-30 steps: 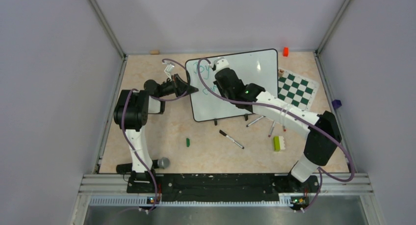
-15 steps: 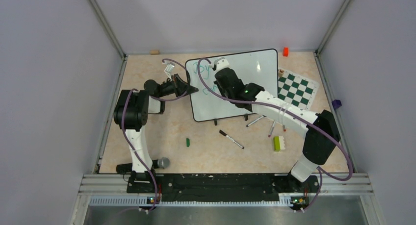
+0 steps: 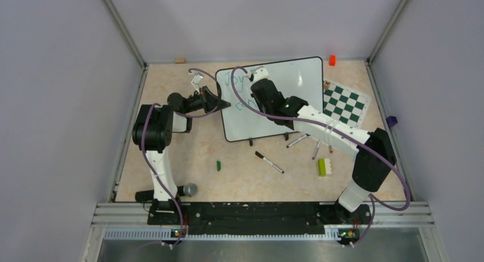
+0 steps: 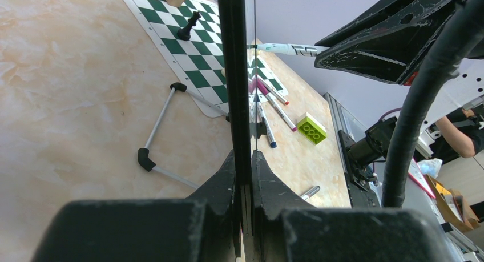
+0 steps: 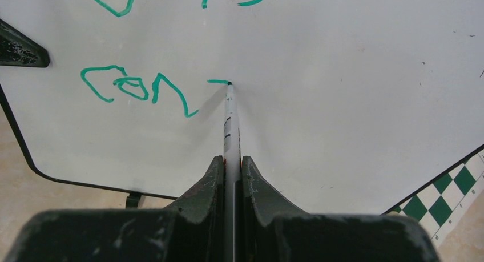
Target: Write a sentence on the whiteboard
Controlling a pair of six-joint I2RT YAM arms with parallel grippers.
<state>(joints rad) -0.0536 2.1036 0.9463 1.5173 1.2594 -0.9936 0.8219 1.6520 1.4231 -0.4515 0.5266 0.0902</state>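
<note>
Glowing bright and even; casting one soft shadow just left of the marker (image 5: pixel 230 116) on the whiteboard (image 5: pixel 354 102); blurring near the lens along the right hand (image 5: pixel 232 160).

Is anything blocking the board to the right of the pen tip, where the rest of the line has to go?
Nothing visible does. Right of the marker tip, the whiteboard is unwritten white surface as far as its frame.

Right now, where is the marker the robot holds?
Right wrist view, centre: the marker, clamped in the right jaws, touches its tip to the whiteboard right of the teal letters "con".
</note>
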